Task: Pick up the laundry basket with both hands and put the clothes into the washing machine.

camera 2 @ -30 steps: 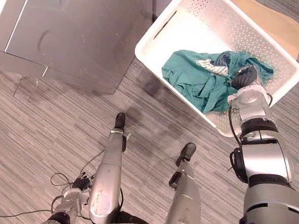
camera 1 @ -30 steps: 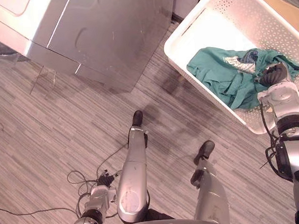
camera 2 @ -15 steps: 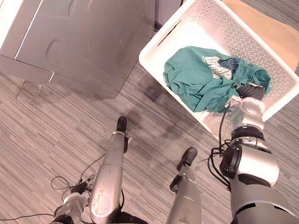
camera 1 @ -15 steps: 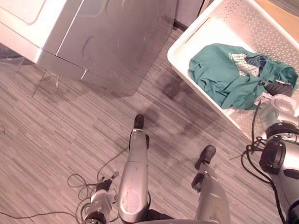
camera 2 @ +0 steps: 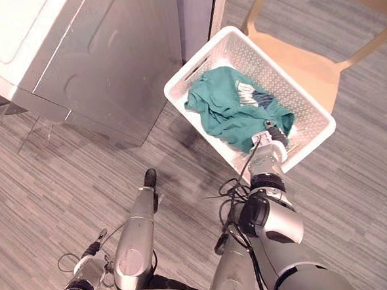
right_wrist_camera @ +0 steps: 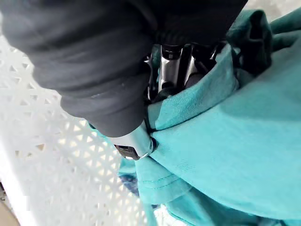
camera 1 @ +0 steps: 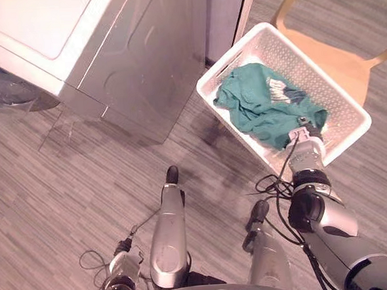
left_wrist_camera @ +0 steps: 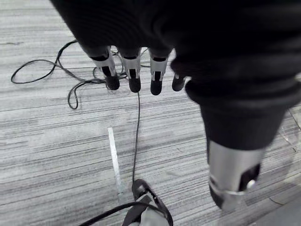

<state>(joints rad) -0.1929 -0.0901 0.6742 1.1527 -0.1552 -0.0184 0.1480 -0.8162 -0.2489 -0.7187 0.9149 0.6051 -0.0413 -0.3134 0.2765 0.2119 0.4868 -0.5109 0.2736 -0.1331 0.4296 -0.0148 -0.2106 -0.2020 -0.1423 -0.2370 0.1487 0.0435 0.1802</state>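
My left hand [left_wrist_camera: 133, 70] hangs spread above the striped floor [camera 1: 52, 193], with the washing machine [camera 1: 128, 50] well ahead of it. My right hand [right_wrist_camera: 134, 143] is sunk in the teal garment [camera 1: 253, 105] inside the laundry basket [camera 1: 230, 56] (grip state: I cannot tell). Gather the cloth fully, then lift clear of the basket wall. A wooden chair [camera 1: 336, 64] stands beyond that hand.

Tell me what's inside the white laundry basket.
A crumpled teal garment, the right hand pushed into it. Anything beneath the cloth on the basket floor is covered.
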